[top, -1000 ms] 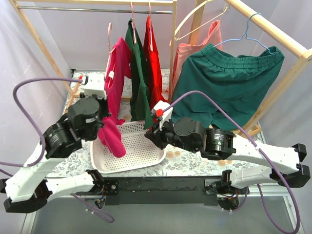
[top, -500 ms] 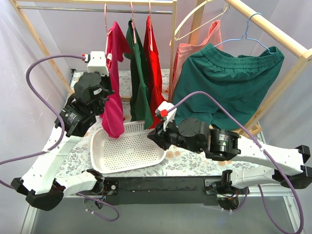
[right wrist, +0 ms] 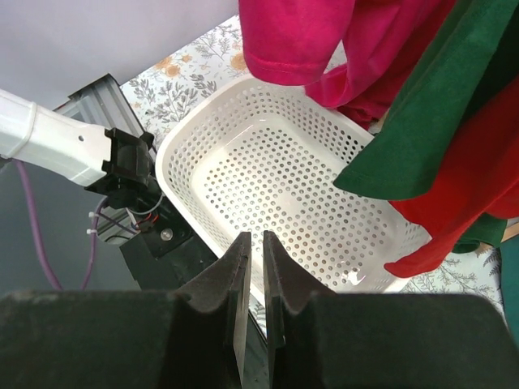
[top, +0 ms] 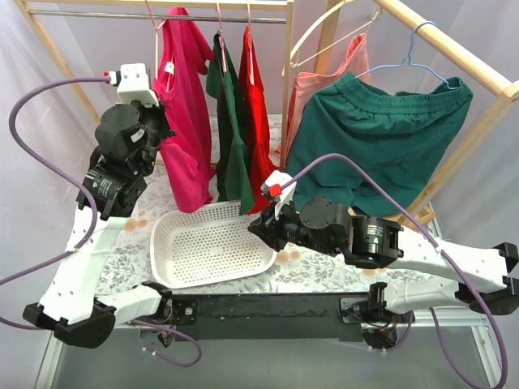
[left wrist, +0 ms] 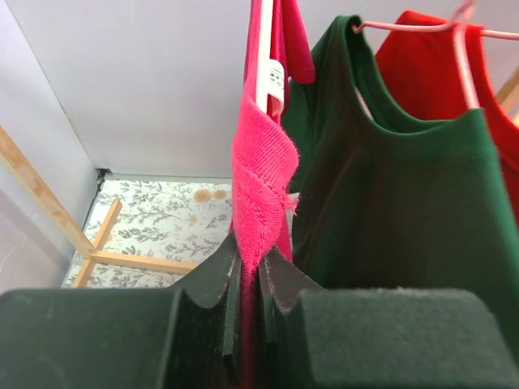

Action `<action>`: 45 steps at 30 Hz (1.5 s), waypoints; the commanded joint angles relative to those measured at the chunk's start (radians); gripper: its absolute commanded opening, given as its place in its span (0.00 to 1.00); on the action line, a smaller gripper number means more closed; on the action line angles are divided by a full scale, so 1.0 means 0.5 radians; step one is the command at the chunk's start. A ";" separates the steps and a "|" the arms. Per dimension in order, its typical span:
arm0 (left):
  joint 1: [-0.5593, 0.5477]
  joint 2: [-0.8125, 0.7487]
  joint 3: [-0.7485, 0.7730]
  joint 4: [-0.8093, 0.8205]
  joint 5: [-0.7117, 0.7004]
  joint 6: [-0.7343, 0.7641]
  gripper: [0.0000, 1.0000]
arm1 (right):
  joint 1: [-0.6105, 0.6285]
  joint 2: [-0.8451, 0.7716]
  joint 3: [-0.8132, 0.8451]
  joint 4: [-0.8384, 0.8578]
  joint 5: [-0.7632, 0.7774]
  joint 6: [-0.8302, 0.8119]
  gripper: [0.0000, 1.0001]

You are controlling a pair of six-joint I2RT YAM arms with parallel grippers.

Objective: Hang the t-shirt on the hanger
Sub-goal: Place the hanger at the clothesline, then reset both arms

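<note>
The magenta-pink t-shirt (top: 183, 105) hangs full length from the pale-pink wire hanger (top: 151, 16), whose hook is up at the wooden rail. My left gripper (top: 159, 123) is raised beside the shirt's left edge and is shut on a fold of it. In the left wrist view the fabric (left wrist: 261, 162) is pinched between the jaws of the left gripper (left wrist: 250, 263), below the white neck label (left wrist: 276, 79) and a pale hanger bar (left wrist: 263, 40). My right gripper (top: 256, 227) is shut and empty, high over the basket. The right wrist view shows the right gripper (right wrist: 252, 243) with the shirt's hem (right wrist: 308, 40) above it.
A white perforated basket (top: 212, 267) lies on the floral table. A dark green top (top: 231, 121) and a red garment (top: 256, 97) hang right of the t-shirt. A cream hanger (top: 324, 32), a salmon garment and green shorts (top: 381, 138) on a blue hanger hang on the right rail.
My left arm has risen up and to the left, lifting the hanging t-shirt higher. The shirt now hangs straight. The right arm has barely moved.
</note>
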 commanded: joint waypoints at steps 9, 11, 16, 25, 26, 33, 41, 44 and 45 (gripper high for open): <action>0.647 0.091 0.049 0.099 0.839 -0.285 0.00 | -0.004 -0.039 0.003 0.023 -0.017 -0.019 0.18; 0.675 0.103 0.022 0.114 0.865 -0.301 0.00 | -0.001 -0.039 0.006 0.020 -0.017 -0.019 0.18; 0.715 0.106 -0.058 0.093 0.969 -0.393 0.00 | -0.001 -0.045 0.000 0.017 -0.008 -0.022 0.18; 0.736 -0.001 -0.233 0.087 1.071 -0.476 0.00 | -0.001 -0.045 -0.007 0.017 -0.005 -0.019 0.19; 0.733 -0.004 -0.230 0.087 1.071 -0.476 0.00 | -0.001 -0.036 -0.006 0.017 -0.001 -0.019 0.19; 0.733 0.017 -0.114 0.038 1.043 -0.519 0.31 | -0.001 -0.039 -0.010 0.017 0.002 -0.022 0.19; 0.733 0.017 0.079 -0.066 0.893 -0.543 0.69 | -0.001 -0.039 -0.010 0.017 0.017 -0.028 0.22; 0.733 0.011 0.159 -0.097 0.834 -0.555 0.98 | -0.001 -0.033 0.003 0.017 0.017 -0.037 0.25; 0.733 0.014 0.229 -0.103 0.846 -0.555 0.98 | -0.001 -0.036 0.000 0.017 0.023 -0.040 0.31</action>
